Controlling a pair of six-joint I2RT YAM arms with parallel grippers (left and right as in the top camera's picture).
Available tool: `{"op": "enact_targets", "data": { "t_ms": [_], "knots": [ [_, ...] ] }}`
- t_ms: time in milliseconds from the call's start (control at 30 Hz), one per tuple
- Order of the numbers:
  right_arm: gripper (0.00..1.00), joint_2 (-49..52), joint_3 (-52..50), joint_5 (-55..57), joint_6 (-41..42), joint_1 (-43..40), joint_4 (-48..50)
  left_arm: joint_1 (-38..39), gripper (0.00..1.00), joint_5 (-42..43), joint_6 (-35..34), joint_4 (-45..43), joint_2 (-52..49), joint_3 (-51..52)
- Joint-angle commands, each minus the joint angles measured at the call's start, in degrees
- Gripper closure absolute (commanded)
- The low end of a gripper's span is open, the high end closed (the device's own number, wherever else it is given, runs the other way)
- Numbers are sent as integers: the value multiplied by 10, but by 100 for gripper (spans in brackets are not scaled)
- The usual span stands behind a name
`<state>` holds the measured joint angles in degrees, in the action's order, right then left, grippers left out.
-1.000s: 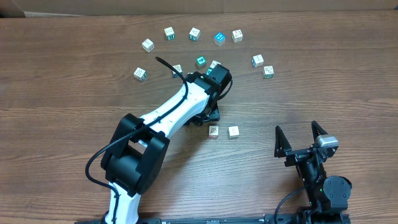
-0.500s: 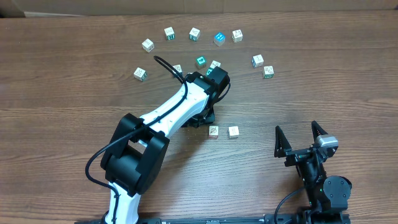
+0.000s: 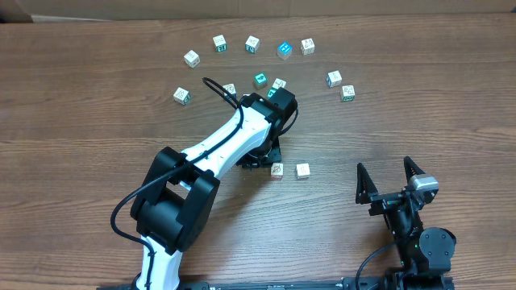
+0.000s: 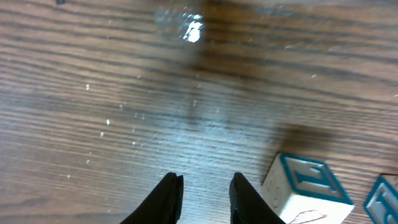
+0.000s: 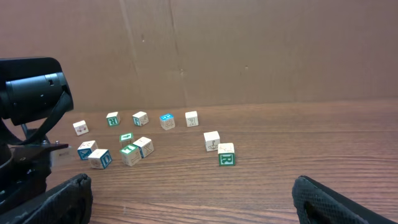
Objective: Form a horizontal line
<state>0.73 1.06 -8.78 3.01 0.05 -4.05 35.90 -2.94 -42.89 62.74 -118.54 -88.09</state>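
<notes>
Not much to read here, tbh. Can make out a green R on the front of the R cube (image 5: 226, 159) in the right wrist view, near a neighbour cube (image 5: 211, 140). Can't read anything on the other scattered cubes (image 3: 252, 43), way too small from overhead. Also spotted a teal-framed cube (image 4: 305, 182) up close in the left wrist view, with a teal letter on top, maybe an L or an I, honestly can't say. Bit of black scribble on its white side too. No brand names anywhere.

Found the horizontal line (image 3: 277, 169) on the wooden table (image 3: 419, 121), roughly mid-table, just in front of the left arm (image 3: 234, 137). Only seeing two cubes of it, side by side with a small gap, not touching. Long axis straight across the overhead view, left to right, parallel to the table's far edge. Can't tell about anything further left, hidden under the arm.

Left gripper (image 4: 205, 180): fingers close together, only a thin strip of bare wood between them, gripping nothing, just beside that teal-framed cube. Right gripper (image 3: 384, 167): spread wide, empty, well off to the right of the line.
</notes>
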Motion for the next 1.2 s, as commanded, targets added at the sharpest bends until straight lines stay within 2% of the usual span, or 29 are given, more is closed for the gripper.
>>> {"op": "enact_targets", "data": {
  "t_ms": [0, 233, 567, 1167],
  "knots": [
    [0, -5, -6, -3, 3, 3, 3, 2, 80, 10, 9, -15, 0, 6],
    [0, -5, -6, -3, 3, 3, 3, 2, 83, 10, 9, -16, -2, 7],
    [0, -5, -6, -3, 3, 3, 3, 5, 84, 9, 9, -76, -2, 17],
    [0, -5, -6, -3, 3, 3, 3, 31, 89, 15, 11, -73, -2, 17]
  ]
}}
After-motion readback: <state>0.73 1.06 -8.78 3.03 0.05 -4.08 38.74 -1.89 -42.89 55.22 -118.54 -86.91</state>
